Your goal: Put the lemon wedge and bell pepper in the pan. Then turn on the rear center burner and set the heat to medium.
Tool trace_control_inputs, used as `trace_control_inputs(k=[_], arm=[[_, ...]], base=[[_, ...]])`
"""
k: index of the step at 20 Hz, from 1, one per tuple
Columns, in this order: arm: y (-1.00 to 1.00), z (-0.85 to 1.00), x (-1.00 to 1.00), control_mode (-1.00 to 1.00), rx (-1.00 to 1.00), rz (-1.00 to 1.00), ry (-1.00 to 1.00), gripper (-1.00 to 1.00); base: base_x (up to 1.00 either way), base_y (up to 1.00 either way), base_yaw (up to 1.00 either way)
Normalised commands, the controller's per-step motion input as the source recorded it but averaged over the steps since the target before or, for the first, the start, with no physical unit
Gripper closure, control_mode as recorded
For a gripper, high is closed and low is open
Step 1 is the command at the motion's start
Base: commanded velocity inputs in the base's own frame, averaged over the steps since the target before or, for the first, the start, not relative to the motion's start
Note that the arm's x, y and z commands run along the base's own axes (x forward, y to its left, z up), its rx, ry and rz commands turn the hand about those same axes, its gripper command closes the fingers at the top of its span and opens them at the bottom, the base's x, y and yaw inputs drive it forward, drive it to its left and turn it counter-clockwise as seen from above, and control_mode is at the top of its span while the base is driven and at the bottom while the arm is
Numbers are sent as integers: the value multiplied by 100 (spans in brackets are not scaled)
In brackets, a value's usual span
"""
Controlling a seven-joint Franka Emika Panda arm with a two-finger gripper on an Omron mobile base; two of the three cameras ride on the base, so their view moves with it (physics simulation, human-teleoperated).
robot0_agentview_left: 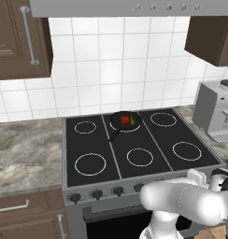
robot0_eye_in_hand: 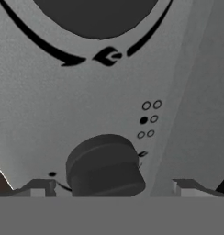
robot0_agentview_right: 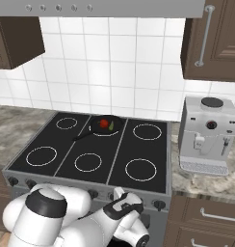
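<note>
The small black pan (robot0_agentview_left: 117, 125) sits at the back middle of the black glass cooktop, over the rear center burner (robot0_agentview_left: 127, 130), handle toward the front left. Inside it lie the red bell pepper (robot0_agentview_left: 125, 120) and, just to its right, the tiny yellow-green lemon wedge (robot0_agentview_left: 133, 120). The right base view shows the same pan (robot0_agentview_right: 97, 129), pepper (robot0_agentview_right: 104, 123) and wedge (robot0_agentview_right: 111, 125). My gripper (robot0_eye_in_hand: 114, 188) is open, low against the stove's front panel. A dark round knob (robot0_eye_in_hand: 104, 165) stands between its fingertips (robot0_eye_in_hand: 38, 187), and I cannot tell whether they touch it. Small rings beside the knob include one filled dot (robot0_eye_in_hand: 143, 120).
A row of dark knobs (robot0_agentview_left: 96, 193) runs along the stove front, with my white arm (robot0_agentview_left: 181, 200) bent low before it. A grey coffee machine (robot0_agentview_right: 206, 132) stands on the marble counter to the right. Brown cabinets (robot0_agentview_left: 17, 37) and a hood hang above.
</note>
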Motion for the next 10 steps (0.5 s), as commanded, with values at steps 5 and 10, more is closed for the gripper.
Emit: trace_control_inputs(k=[5,10], arm=[[-16,-2,38,-100,0,3,-1,-100],[-21,-5,39,-100,0,5,-2,-100]], base=[[0,0,0],[0,0,0]])
